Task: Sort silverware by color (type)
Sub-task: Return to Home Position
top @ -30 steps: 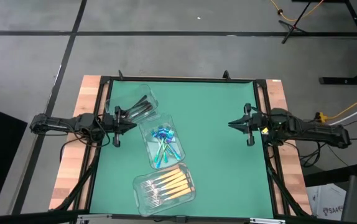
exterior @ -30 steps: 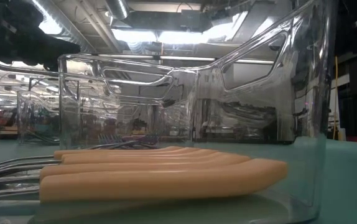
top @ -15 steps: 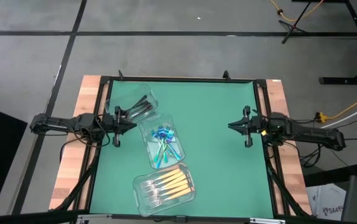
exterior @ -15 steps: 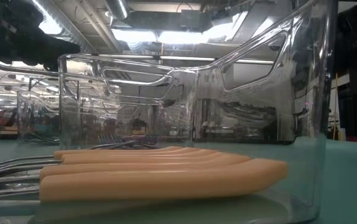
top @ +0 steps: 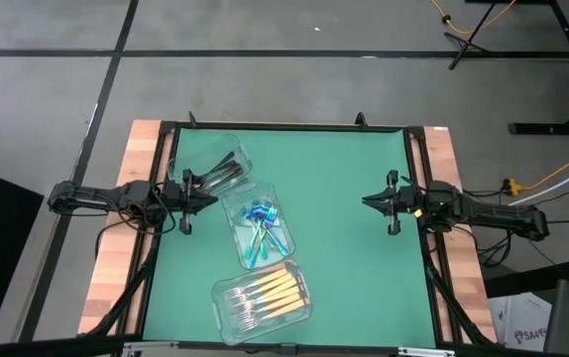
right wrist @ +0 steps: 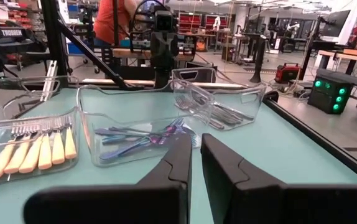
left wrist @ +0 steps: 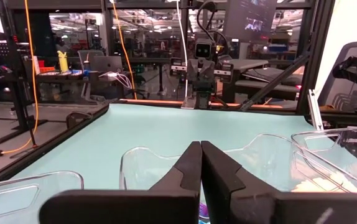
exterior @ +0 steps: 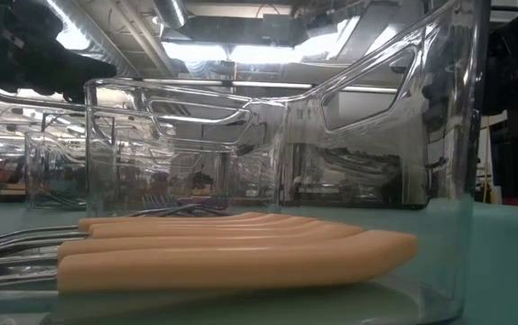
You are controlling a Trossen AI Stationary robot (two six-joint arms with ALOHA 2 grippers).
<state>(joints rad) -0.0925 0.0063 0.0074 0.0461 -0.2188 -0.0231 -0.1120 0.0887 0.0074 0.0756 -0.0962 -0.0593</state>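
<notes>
Left arm (top: 106,198): lies stretched low and level, reaching in from the left edge of the bench (top: 344,258), wrist pointing toward the centre. Left jaws: just inside that edge, empty, fingers (left wrist: 190,171) drawn together with only a hairline slit between them. Right arm (top: 483,210): mirrors this pose from the right edge, stretched level, wrist pointing inward. Right jaws: just inside the right edge, empty, fingers (right wrist: 177,163) brought nearly together, a narrow gap showing. The two arms face each other head-on, well apart across the bench.
</notes>
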